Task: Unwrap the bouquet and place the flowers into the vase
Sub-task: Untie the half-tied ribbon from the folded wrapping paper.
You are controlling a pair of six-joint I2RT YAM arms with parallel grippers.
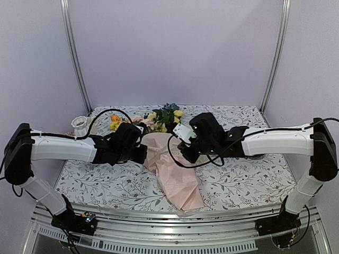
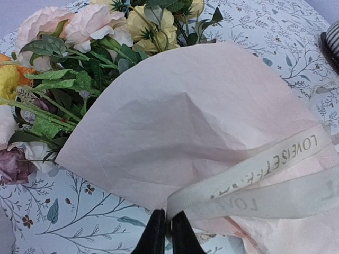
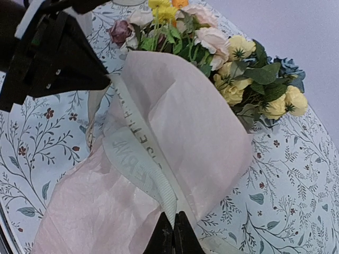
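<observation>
Far left, back of table: the vase [image 1: 79, 126] is standing upright on the leaf-print cloth [image 1: 238, 174], well apart from the bouquet, nothing in it that the top view shows.

Left arm is reaching inward across the cloth. The left gripper [image 1: 142, 154] is sitting against the left edge of the wrap. Left wrist view: its jaws are standing almost together, and a band of the ribbon [image 2: 254, 174] is running down into the tips. Right wrist view agrees: the ribbon is coming straight out from between those tips. Reading: it is pinching the ribbon.

Centre: the bouquet [image 1: 172, 159] is lying flat on the cloth between the two grippers, heads pointing to the back of the table. The pink wrapping paper [image 1: 177, 180] is fanning out toward the near edge, crinkled, loosely folded around the stems. The flowers [image 1: 161, 119] are sticking out of the far end of the wrap: yellow, pale pink, orange, some blue behind. All are lying in the wrap.

Right of the wrap: the right gripper [image 3: 172, 233] is moving fast, well above the paper, jaws pressed together. The other end of the ribbon is dropping into its tips; it appears to be nipping it. The ribbon is arching loosely over the paper between the two grippers.
</observation>
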